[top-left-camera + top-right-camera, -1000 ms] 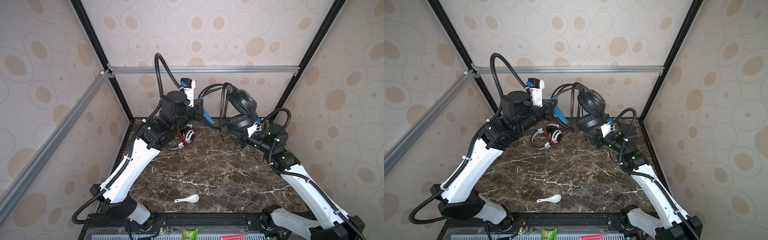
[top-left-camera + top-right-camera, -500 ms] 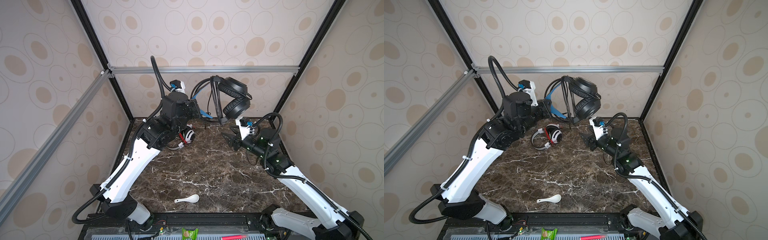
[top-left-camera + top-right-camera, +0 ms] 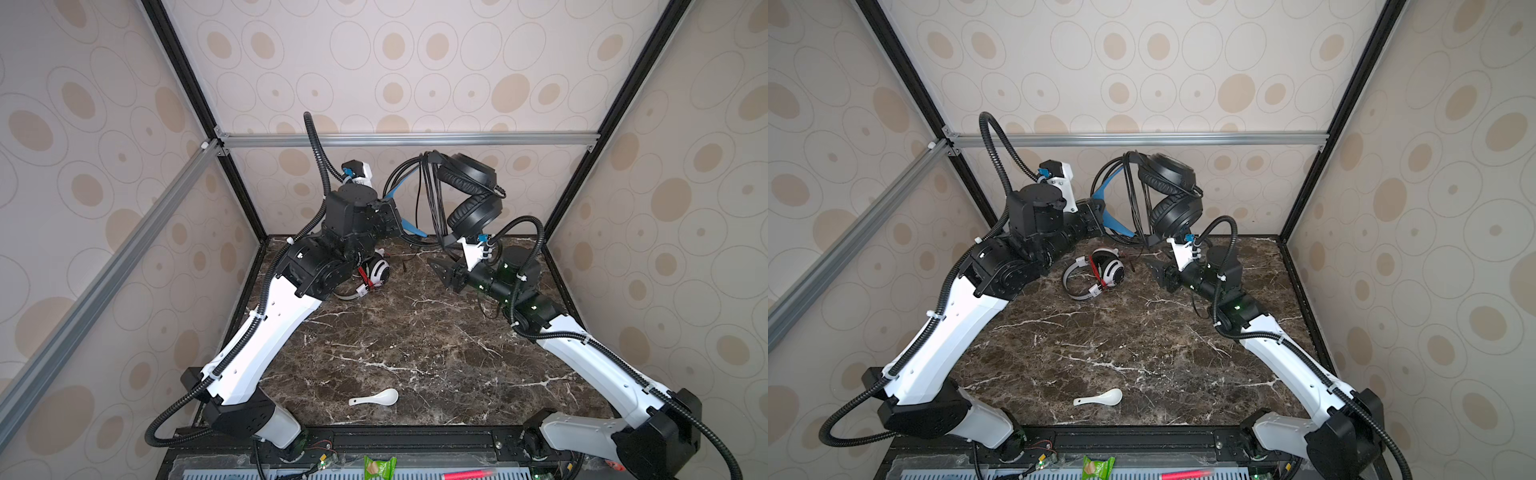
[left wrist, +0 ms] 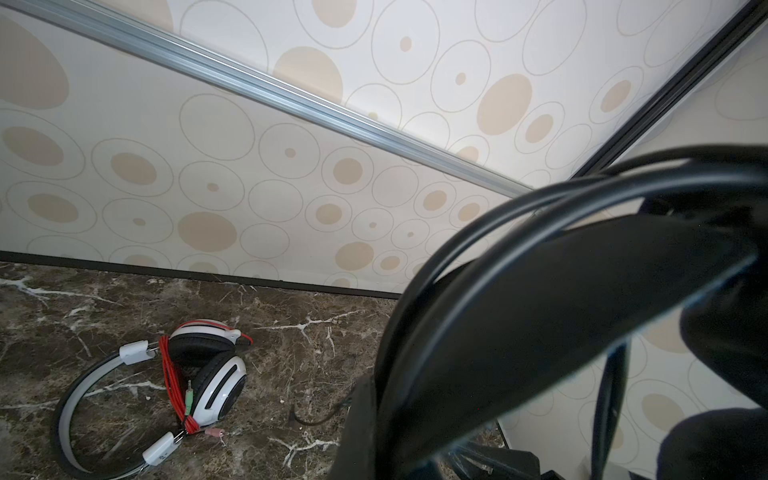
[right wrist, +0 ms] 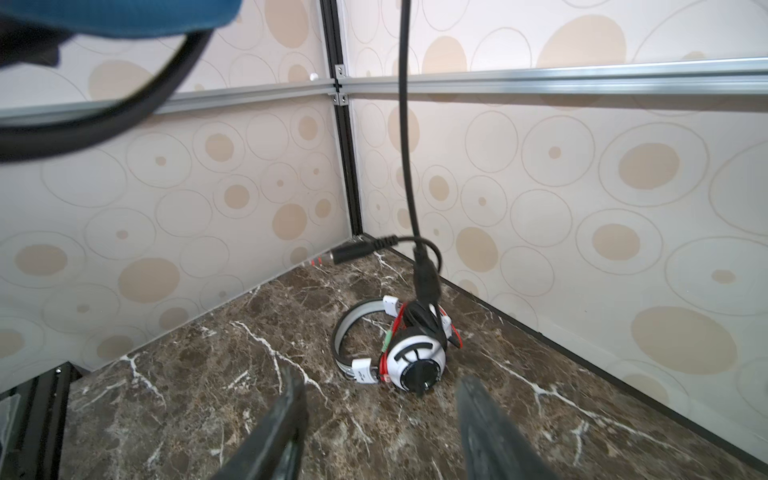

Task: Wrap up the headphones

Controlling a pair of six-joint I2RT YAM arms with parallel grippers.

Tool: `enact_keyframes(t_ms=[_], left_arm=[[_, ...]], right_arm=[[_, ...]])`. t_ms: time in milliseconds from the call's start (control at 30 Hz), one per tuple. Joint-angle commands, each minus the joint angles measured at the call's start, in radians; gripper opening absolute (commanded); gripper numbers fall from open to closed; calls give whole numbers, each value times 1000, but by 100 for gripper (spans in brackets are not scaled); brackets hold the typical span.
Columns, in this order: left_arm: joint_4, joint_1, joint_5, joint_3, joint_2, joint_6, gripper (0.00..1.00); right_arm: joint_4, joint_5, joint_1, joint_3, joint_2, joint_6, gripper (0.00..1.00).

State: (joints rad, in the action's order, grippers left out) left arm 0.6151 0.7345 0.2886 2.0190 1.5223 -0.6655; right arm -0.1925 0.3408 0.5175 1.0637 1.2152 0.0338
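Black headset (image 3: pixel 473 195) (image 3: pixel 1175 195) is up in the air at the far middle, clear of the marble table (image 3: pixel 415 340). Left gripper (image 3: pixel 401 218) (image 3: pixel 1100 212) is clamped on its blue-lined band. The band crown points left into the gripper and the cups point right, so the long axis runs roughly left to right. One cup sits above the other.

Black cord (image 3: pixel 432 199) (image 5: pixel 407 145) hangs in several loops across the band, between gripper and cups. Its tail drops toward the table.

Right gripper (image 3: pixel 440 274) (image 3: pixel 1158 270) (image 5: pixel 382 415) is low over the far right of the table, just below the cups. Its fingers are spread and hold nothing.

White headset (image 3: pixel 376 270) (image 3: pixel 1096 274) (image 4: pixel 199 374) (image 5: pixel 407 353) lies flat at far left-centre, beside the left arm. Its band arcs left, its cups are to the right, and the red cord is bundled across it.

White spoon (image 3: pixel 376 398) (image 3: pixel 1100 398) lies at near centre, well apart from both.
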Motion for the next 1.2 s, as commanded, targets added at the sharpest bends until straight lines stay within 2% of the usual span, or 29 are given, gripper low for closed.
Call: enact_keyframes(t_ms=[0, 500, 700, 900, 1167], left_arm=[[-98, -5, -5, 0, -29, -67, 0], [-126, -4, -24, -13, -22, -82, 0], [-132, -4, -34, -13, -23, -80, 0], [-130, -4, -35, -17, -23, -78, 0], [-144, -4, -48, -36, -22, -90, 0]], right_arm=[[-82, 17, 20, 29, 10, 40, 60], [-199, -67, 70, 77, 112, 147, 59], [-239, -55, 70, 103, 161, 176, 59], [-287, -42, 70, 110, 195, 279, 59], [-256, -85, 74, 151, 233, 317, 57]])
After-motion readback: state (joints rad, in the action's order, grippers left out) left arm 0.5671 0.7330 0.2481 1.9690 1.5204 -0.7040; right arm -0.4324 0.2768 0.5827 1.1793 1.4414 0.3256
